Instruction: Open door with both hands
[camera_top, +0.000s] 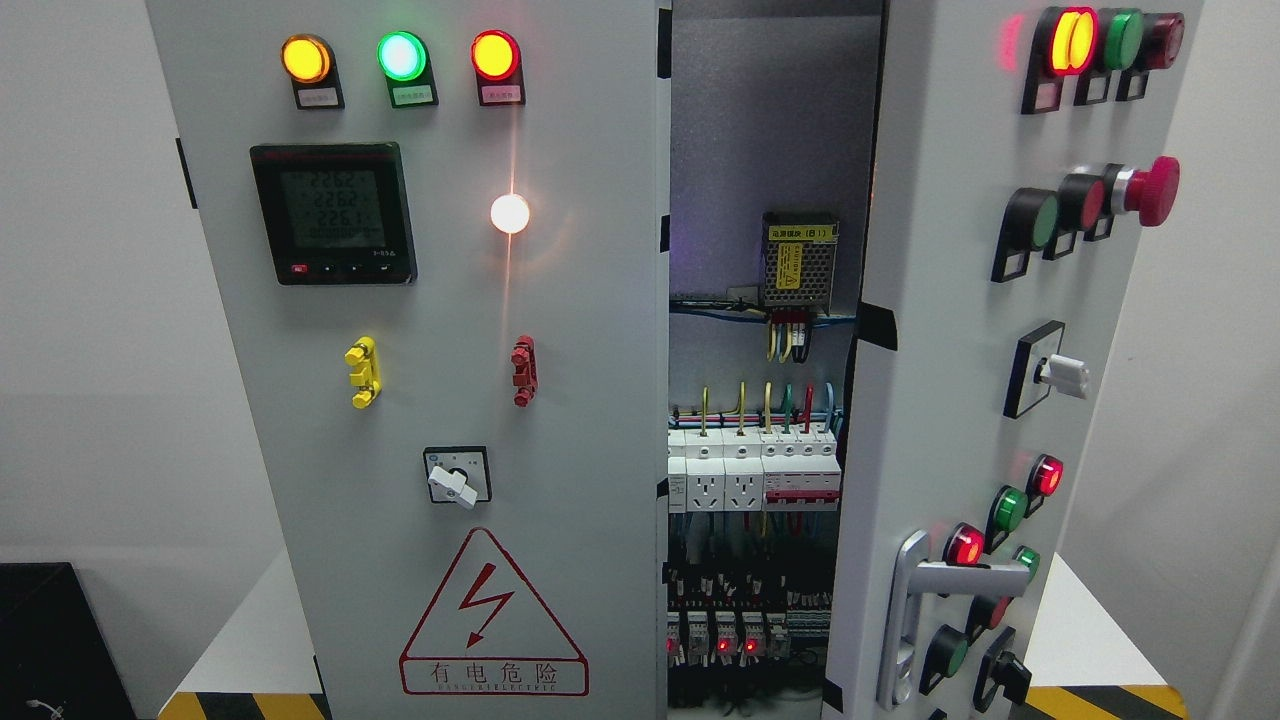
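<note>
A grey electrical cabinet fills the head view. Its left door (430, 400) faces me, closed or nearly so, and carries three lit lamps, a digital meter (333, 213), yellow and red toggles, a rotary switch (457, 477) and a red warning triangle. The right door (950, 380) is swung partly outward, its face with buttons turned to the right. A silver lever handle (935, 610) sits low on that door. Between the doors the interior (760, 400) shows a power supply, breakers and wiring. Neither of my hands nor arms appears in the picture.
A red mushroom stop button (1150, 190) and a white knob (1062, 374) stick out from the right door. The cabinet stands on a white platform (255, 630) edged with black-yellow hazard tape. A black box (50, 640) sits at lower left. White walls flank both sides.
</note>
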